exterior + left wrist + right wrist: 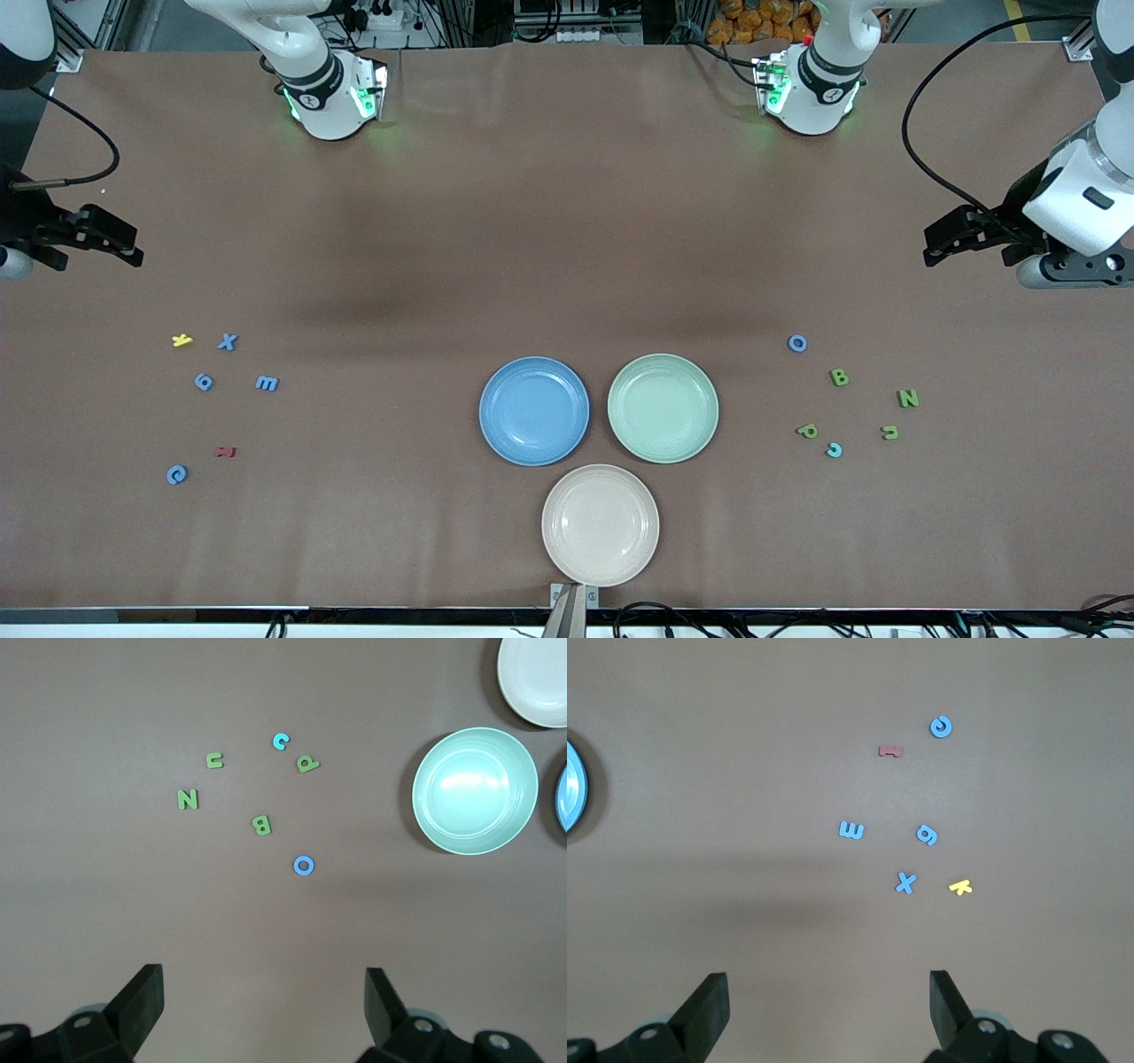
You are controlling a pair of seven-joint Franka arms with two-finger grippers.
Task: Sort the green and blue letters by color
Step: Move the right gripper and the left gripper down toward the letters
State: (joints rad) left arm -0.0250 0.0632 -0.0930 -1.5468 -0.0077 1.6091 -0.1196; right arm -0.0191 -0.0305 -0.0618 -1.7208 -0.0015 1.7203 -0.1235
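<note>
Blue letters X point(228, 342), g point(204, 382), E point(267, 383) and C point(177, 475) lie scattered toward the right arm's end. Toward the left arm's end lie a blue O point(797, 343), a pale blue c point(834, 450) and green letters B point(839, 377), N point(907, 399), P point(807, 431) and u point(889, 432). My left gripper point(932, 248) point(264, 979) hangs open and empty over bare table beside its group. My right gripper point(131, 252) point(829, 985) is likewise open and empty over bare table beside the blue group.
Three empty plates sit mid-table near the front camera: a blue plate point(534, 411), a green plate point(663, 408) beside it, and a beige plate point(600, 525) nearest the camera. A yellow k point(182, 340) and a dark red I point(226, 452) lie among the blue letters.
</note>
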